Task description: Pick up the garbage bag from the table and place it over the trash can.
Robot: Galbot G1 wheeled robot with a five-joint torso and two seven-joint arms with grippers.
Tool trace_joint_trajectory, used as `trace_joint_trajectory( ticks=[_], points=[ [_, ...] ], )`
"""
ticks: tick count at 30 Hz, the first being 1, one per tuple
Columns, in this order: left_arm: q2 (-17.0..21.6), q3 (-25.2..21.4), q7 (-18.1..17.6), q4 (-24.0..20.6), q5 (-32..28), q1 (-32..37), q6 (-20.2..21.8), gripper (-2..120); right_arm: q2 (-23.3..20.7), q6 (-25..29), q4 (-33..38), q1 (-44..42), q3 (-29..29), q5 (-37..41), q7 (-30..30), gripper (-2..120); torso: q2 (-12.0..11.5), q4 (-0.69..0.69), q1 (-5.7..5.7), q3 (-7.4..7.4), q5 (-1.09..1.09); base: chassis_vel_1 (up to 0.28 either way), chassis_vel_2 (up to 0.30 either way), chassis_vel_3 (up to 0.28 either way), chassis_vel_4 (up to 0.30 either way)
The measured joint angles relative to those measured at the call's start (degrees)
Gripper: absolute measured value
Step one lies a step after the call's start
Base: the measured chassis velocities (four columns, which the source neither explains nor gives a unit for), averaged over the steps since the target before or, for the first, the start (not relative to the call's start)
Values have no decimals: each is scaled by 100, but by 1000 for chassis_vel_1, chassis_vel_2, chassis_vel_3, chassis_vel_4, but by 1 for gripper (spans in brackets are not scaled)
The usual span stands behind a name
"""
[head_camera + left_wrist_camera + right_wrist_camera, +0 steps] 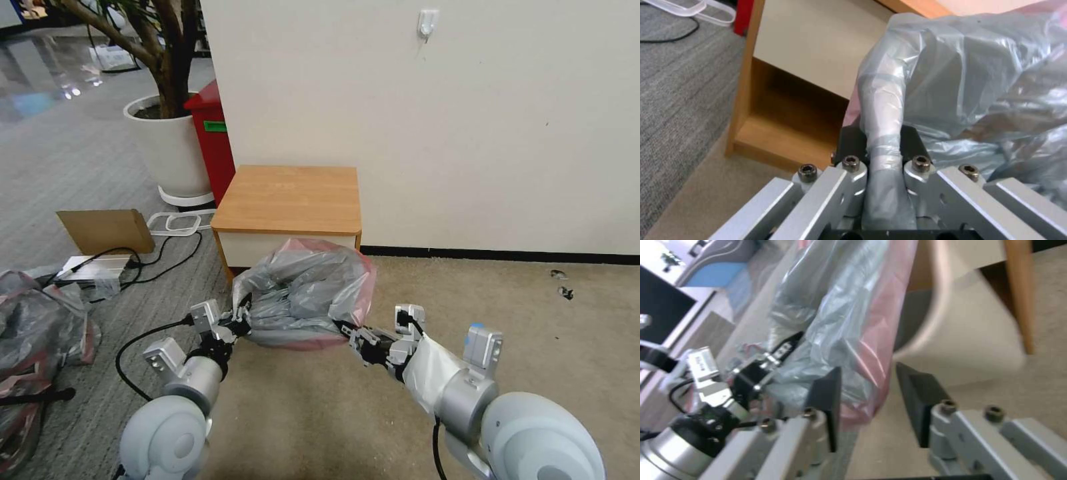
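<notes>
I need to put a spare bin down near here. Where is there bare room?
Free: the table top; the carpet right of it, below the wall. Crowded: the garbage bag between left tool and right tool; cables leftward.

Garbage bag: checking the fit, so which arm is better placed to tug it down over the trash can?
Left, probably: the left gripper is shut on a bunched fold of the garbage bag; the right gripper stands open astride its pink edge.
</notes>
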Motion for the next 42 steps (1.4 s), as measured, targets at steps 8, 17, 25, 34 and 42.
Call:
trace_joint_trajectory(
  ticks=[8,17,25,34,42],
  points=[
    [-41,-19,-128,209,-118,-184,-8,5,30,-129,1,-345,1131,61,-114,67,0,-1,0,0,0,0,0,0,0],
    [-96,27,-154,98,-247,-55,-12,5,862,548,-23,19,1279,-1063,-1259,98,0,1,0,0,-1,0,0,0,0],
    [-224,190,-259,97,-267,-123,-24,5,1693,1872,-830,-62,361,-3428,-1971,100,0,0,0,0,0,0,0,0,0],
    [-251,230,-269,78,-279,-139,-26,5,1973,2454,-1212,-89,34,-4153,-1954,99,0,0,0,0,-1,0,0,0,0],
    [-264,278,-269,127,-291,-227,-26,5,2138,2508,-1326,-69,-147,-4124,-1760,76,0,0,0,0,0,0,0,0,0]
  ],
)
